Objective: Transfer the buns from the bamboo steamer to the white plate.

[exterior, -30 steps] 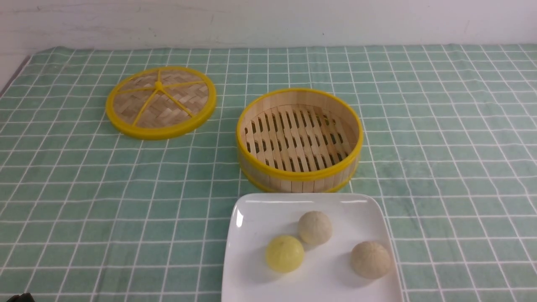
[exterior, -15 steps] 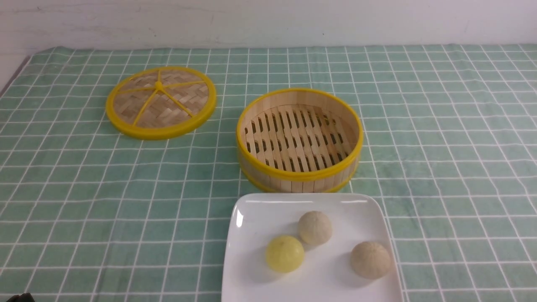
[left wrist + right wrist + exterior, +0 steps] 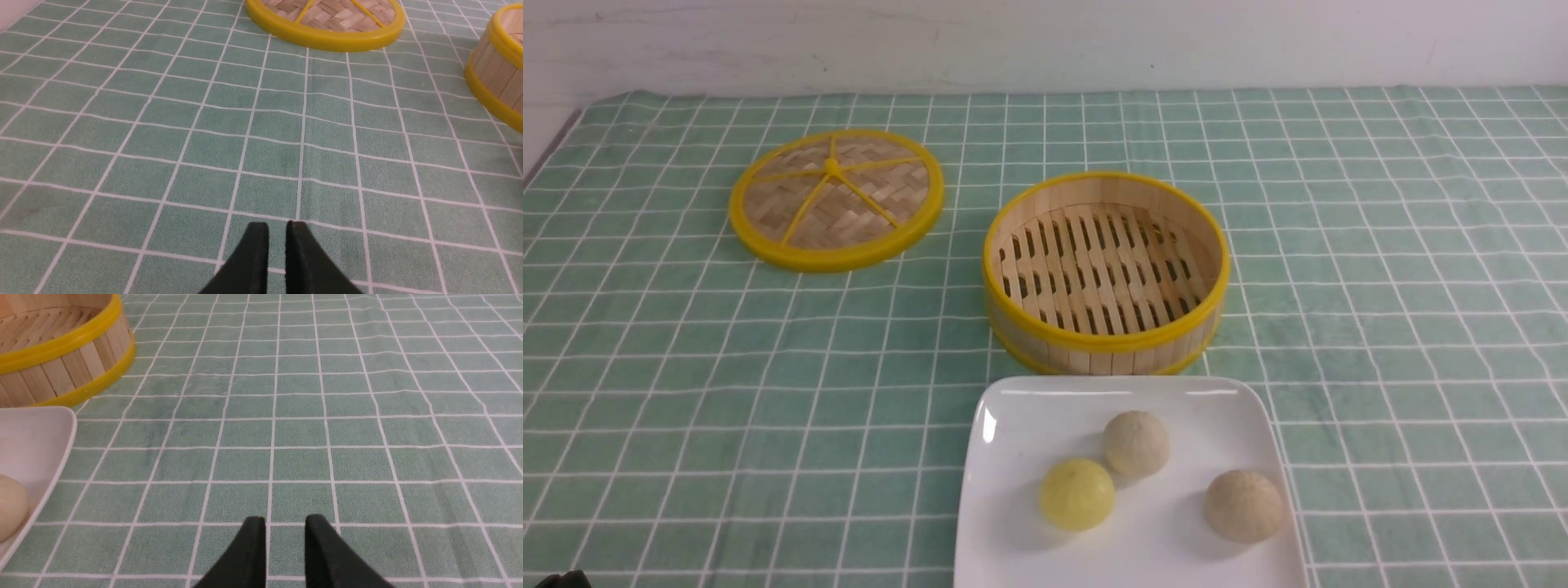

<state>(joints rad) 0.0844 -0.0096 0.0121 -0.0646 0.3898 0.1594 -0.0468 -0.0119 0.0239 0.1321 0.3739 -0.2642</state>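
You have three buns [image 3: 1135, 443] on the plate [image 3: 1013, 425], lower centre; steamer [image 3: 1105, 273] just above holds none. Left gripper [image 3: 277, 228] fingers slightly apart, right gripper [image 3: 284, 522] wider; both grip nothing.

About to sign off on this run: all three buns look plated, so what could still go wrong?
The beige bun sits close to the white plate's right edge, so a bump might roll it off. The right end effector is beside that edge with nothing held; swinging toward the plate could nudge it. The bamboo steamer almost touches the plate.
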